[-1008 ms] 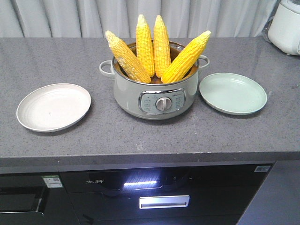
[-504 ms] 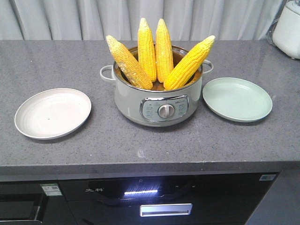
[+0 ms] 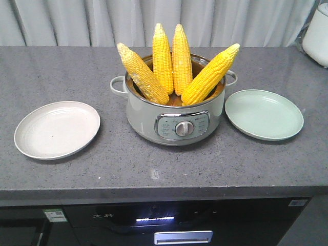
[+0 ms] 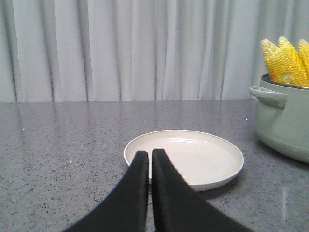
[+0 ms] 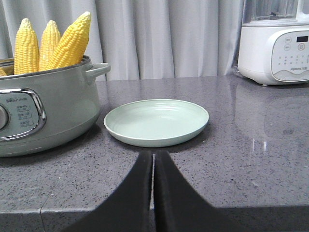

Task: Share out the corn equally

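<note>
Front view: four knobbly yellow corn cobs (image 3: pixel 164 59) stand tip-up in one round electric pot (image 3: pixel 177 120), between one white plate (image 3: pixel 56 129) and one green plate (image 3: pixel 264 114). Left wrist view: the left gripper (image 4: pixel 150 153) is clenched, empty, facing the white plate. Right wrist view: the right gripper (image 5: pixel 154 154) is also clenched, empty.

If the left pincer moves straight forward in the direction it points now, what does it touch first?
Most likely the near rim of the round cream-white plate, which lies directly ahead of the closed left pincer. Its height is unclear, so it might pass just over the plate.
</note>
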Controlling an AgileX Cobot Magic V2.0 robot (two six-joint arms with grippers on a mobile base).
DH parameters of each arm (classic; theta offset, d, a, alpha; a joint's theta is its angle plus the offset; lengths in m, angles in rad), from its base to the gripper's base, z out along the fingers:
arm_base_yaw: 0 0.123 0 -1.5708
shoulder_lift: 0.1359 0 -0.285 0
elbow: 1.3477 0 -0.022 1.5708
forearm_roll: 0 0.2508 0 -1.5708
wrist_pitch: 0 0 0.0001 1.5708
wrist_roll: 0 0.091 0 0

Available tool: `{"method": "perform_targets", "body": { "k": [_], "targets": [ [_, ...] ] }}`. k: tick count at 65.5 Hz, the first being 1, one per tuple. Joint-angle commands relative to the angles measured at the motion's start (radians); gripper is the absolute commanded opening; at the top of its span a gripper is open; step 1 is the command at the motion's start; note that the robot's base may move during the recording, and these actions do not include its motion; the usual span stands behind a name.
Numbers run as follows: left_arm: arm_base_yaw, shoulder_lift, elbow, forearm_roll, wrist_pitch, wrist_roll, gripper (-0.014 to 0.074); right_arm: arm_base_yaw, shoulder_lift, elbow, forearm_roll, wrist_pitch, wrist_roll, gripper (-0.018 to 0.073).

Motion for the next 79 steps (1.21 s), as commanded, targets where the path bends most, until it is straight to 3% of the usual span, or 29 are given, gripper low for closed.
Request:
{"method": "perform_targets", "body": {
  "k": [1, 79],
  "targets": [
    [-0.003, -0.014, 0.013, -0.009, -0.069, -0.002, -0.0006, -0.006, -0.001, 0.01, -0.004, -0.079, 0.0, -0.0006],
    [-0.003, -0.014, 0.013, -0.009, -0.069, -0.002, -0.0006, -0.006, -0.001, 0.01, -0.004, -0.079, 0.0, -0.0006]
  ]
}}
